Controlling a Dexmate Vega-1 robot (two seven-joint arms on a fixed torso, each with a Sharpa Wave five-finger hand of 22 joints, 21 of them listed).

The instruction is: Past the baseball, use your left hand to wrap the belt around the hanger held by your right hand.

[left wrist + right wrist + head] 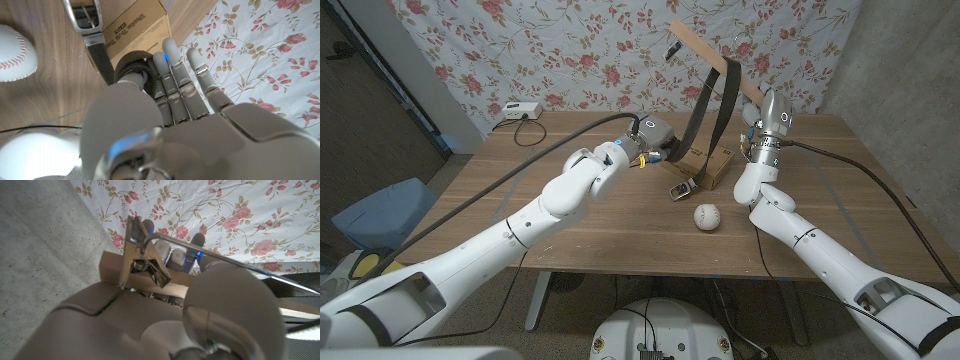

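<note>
At a wooden table [570, 225] backed by a rose-print cloth [570, 50], my right hand [760, 125] grips a wooden hanger [705, 55] and holds it raised above and behind the baseball [707, 216]. In the right wrist view my fingers [172, 257] close around the hanger's bar, a metal clip [142, 255] of the hanger standing just before them. The black belt [720, 105] hangs over the bar in two strands, one running to my left hand, the other falling to the table behind the baseball, beside a small cardboard box [712, 163]. The belt's metal buckle [680, 189] lies on the wood just beside the baseball, on the side toward my left arm. My left hand [650, 140] sits behind the baseball and well to the left of it, at the lower reach of the belt; the left wrist view shows my thumb [132, 67] curled against the strap at the box's edge with my fingers [172, 60] straight alongside, but I cannot tell whether the strap is truly pinched. A white power strip [518, 111] rests at the table's far edge, well apart from the baseball
</note>
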